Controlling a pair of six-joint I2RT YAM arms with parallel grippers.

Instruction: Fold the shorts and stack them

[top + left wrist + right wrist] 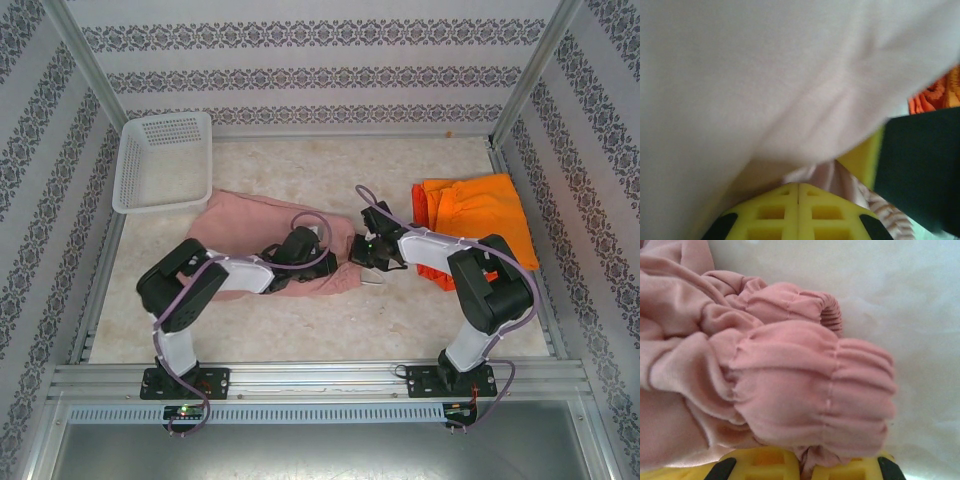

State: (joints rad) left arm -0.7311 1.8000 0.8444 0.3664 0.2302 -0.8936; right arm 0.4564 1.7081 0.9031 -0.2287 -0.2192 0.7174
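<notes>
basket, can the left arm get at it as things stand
Probably yes, but not freely. No object stands between the left gripper and the basket. But the gripper is shut on the pink shorts, so it must release them first or drag them along.

The left arm and right arm bend at raised elbows and reach inward toward the dusty pink shorts. The left gripper lies over the shorts' right part, jaws pressed together on a fold. The right gripper is at their right edge, jaws clamped on the gathered waistband.
</notes>
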